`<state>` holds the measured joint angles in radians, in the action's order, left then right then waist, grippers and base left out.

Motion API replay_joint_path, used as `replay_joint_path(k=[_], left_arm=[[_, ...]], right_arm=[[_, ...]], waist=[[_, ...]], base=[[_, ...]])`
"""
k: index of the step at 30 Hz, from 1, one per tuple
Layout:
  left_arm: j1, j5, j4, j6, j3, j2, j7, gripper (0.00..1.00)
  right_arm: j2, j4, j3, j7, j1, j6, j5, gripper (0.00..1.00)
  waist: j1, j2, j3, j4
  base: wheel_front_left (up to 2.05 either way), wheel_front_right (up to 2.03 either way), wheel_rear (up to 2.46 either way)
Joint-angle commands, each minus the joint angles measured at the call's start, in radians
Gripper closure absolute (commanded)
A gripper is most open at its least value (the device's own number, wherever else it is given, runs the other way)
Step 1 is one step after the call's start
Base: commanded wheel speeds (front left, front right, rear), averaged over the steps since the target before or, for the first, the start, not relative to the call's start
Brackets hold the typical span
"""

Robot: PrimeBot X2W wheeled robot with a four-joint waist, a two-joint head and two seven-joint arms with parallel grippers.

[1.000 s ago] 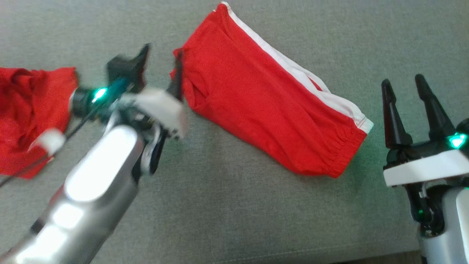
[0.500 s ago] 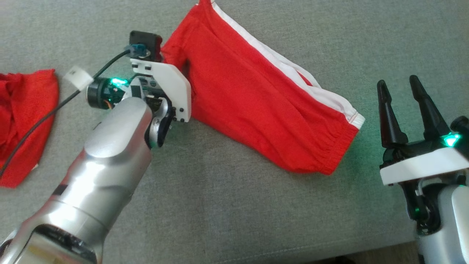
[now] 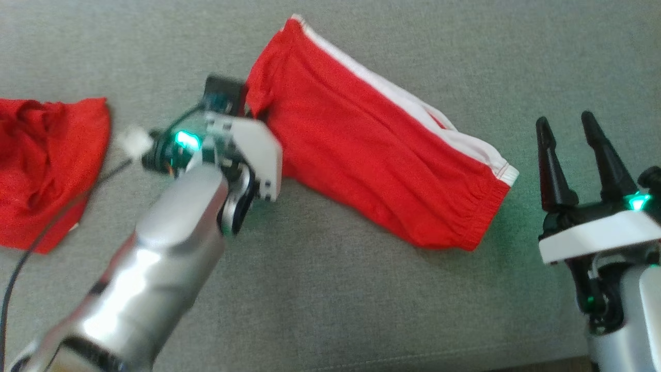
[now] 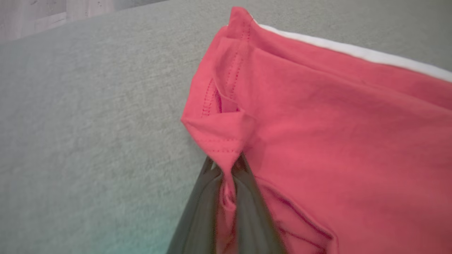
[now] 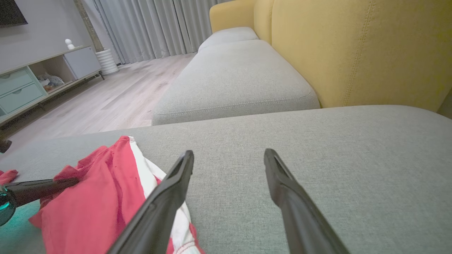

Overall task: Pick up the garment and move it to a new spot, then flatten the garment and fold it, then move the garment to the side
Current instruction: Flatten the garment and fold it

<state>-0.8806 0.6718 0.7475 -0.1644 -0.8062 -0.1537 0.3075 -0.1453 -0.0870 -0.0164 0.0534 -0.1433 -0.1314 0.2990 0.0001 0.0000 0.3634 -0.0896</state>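
The garment (image 3: 372,155) is a pair of red shorts with a white side stripe, lying slantwise on the grey sofa cushion (image 3: 335,289). My left gripper (image 3: 252,111) is at its left corner, fingers mostly hidden under the white wrist plate. In the left wrist view the left gripper (image 4: 227,169) is shut on a pinched fold of the garment (image 4: 335,123) hem. My right gripper (image 3: 565,121) stands open to the right of the waistband end, touching nothing. The right wrist view shows the right gripper (image 5: 229,155) open above bare cushion, with the garment (image 5: 95,197) to its left.
Another crumpled red cloth (image 3: 46,160) lies at the far left of the cushion. A yellow backrest (image 5: 353,53) rises behind the seat, and a second grey cushion (image 5: 233,77) lies beyond. The cushion's front edge (image 3: 361,361) runs along the bottom. Wooden floor (image 5: 106,102) and a cabinet (image 5: 35,81) lie off to one side.
My left gripper, open beside the garment's left corner a second ago, has turned downward and shut on that corner. The head view shifted slightly. The right gripper has not moved.
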Motion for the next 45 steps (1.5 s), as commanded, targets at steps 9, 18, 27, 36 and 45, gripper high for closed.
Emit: replay_joint_path(k=[9,18,27,36,45], left_arm=[[0.362,0.100,-0.358,-0.169,0.159,-0.152,-0.150,1.00],[0.651,0.150,-0.641,-0.303,0.204,-0.233,-0.156,1.00],[0.664,0.044,-0.710,-0.343,0.264,-0.276,-0.371,0.00],[0.584,-0.126,-0.781,-0.353,0.277,-0.365,-0.523,0.00],[0.590,-0.137,-0.813,-0.373,0.266,-0.390,-0.481,0.00]], right_arm=[[0.022,-0.010,-0.030,0.010,0.058,0.001,-0.003,0.00],[0.027,-0.011,-0.020,0.036,0.093,0.001,-0.020,0.00],[0.034,-0.045,0.000,0.069,0.104,0.001,-0.030,0.00],[0.030,-0.120,0.020,0.101,0.096,0.001,-0.045,0.00],[0.034,-0.155,0.026,0.118,0.092,0.001,-0.059,0.00]], waist=[[-0.0001,0.0000,-0.095,0.034],[-0.0001,0.0000,-0.132,0.038],[-0.0001,0.0000,-0.146,0.028],[-0.0001,0.0000,-0.143,0.033],[-0.0001,0.0000,-0.127,0.029]], base=[[0.00,0.00,0.00],[0.00,0.00,0.00],[0.00,0.00,0.00],[0.00,0.00,0.00],[0.00,0.00,0.00]])
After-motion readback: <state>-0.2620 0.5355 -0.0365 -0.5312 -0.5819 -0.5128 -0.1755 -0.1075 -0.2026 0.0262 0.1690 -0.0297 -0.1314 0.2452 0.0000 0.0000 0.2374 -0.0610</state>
